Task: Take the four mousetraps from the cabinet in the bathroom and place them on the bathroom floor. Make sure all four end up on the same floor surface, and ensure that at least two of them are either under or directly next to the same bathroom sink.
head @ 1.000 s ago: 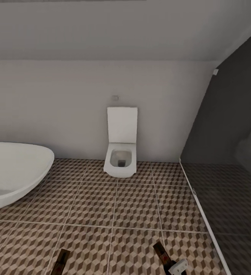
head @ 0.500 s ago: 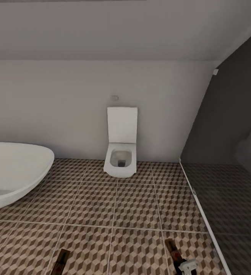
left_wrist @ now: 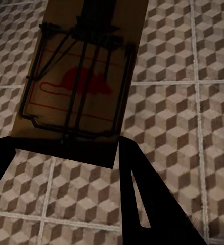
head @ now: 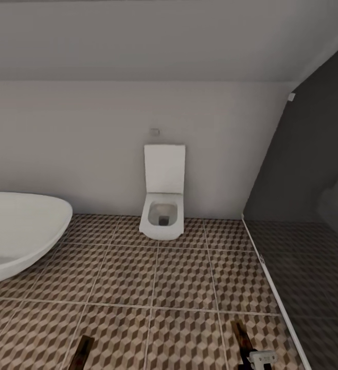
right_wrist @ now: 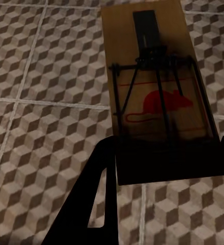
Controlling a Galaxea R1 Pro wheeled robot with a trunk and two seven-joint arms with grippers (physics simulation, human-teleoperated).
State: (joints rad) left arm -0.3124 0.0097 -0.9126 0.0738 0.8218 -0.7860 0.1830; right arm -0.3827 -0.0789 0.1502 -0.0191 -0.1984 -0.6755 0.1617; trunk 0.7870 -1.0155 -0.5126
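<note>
A mousetrap (left_wrist: 79,87), a brown board with dark wire and a red mouse mark, sits between the dark fingers (left_wrist: 142,204) of my left gripper (left_wrist: 66,153), which is shut on it. My right gripper (right_wrist: 168,163) is shut on a second mousetrap (right_wrist: 158,97). Both hang over the cube-patterned bathroom floor (head: 179,277). In the head view the left mousetrap (head: 83,352) and the right mousetrap (head: 242,334) poke up at the bottom edge, the right one with a white gripper part (head: 264,356) beside it. The cabinet and the sink are out of view.
A white toilet (head: 162,205) stands against the far wall at the middle. A rounded white bathtub (head: 19,231) fills the left side. A dark shower area (head: 313,246) behind a pale floor strip (head: 271,293) lies to the right.
In the head view my right gripper has carried its mousetrap to the right in the picture. The left mousetrap and the camera have stayed put.
</note>
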